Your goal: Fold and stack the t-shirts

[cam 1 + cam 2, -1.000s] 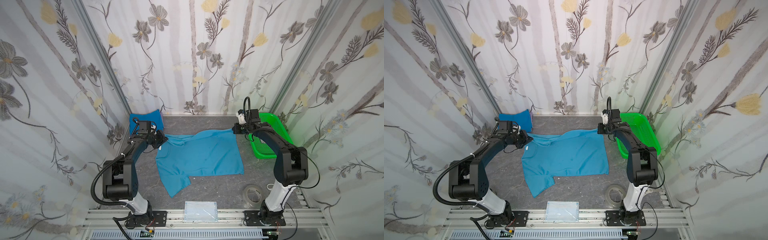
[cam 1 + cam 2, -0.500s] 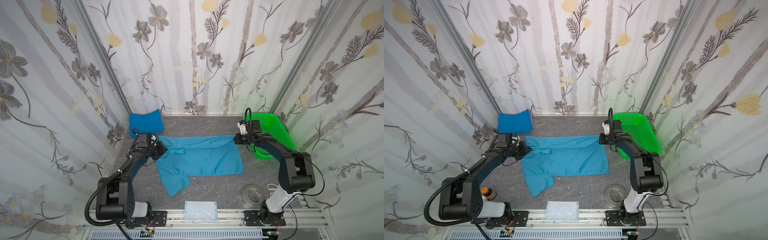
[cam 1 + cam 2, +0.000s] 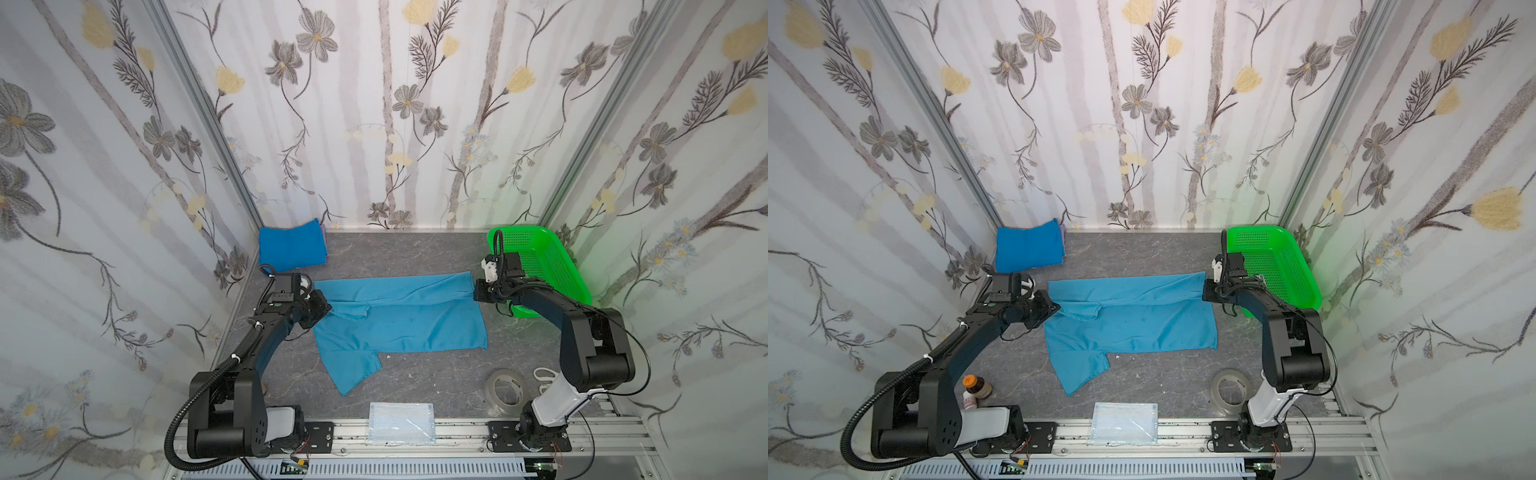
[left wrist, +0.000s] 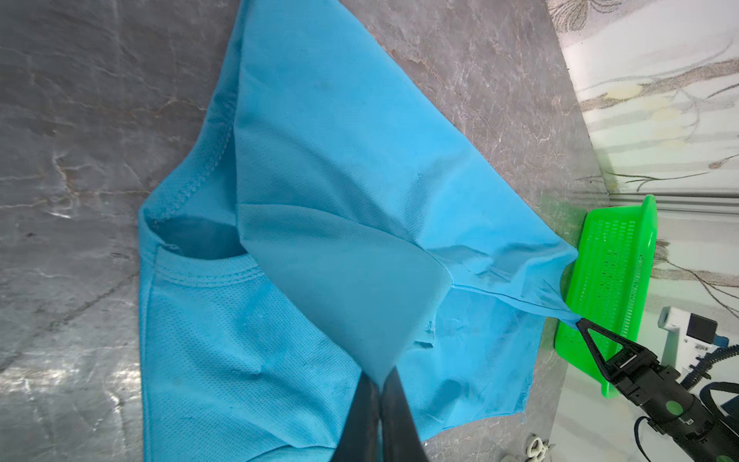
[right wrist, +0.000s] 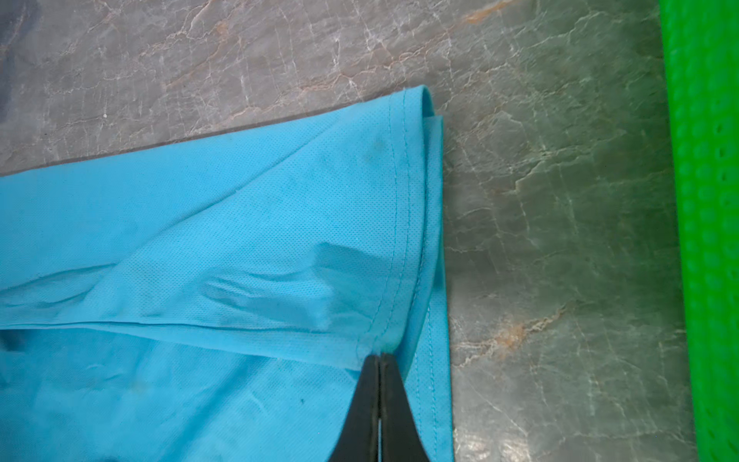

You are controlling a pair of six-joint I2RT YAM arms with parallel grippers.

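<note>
Green basket (image 3: 552, 266) far right, mask packet (image 3: 401, 424) front, tape roll (image 3: 490, 392), brown bottle (image 3: 978, 388)

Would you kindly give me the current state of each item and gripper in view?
Teal shirt: spread out, far edge folded over.
Royal shirt: folded, far left corner.
Left gripper: shut on teal shirt.
Right gripper: shut on teal shirt.
Basket: upright, looks empty.
Tape roll: lying flat.
</note>
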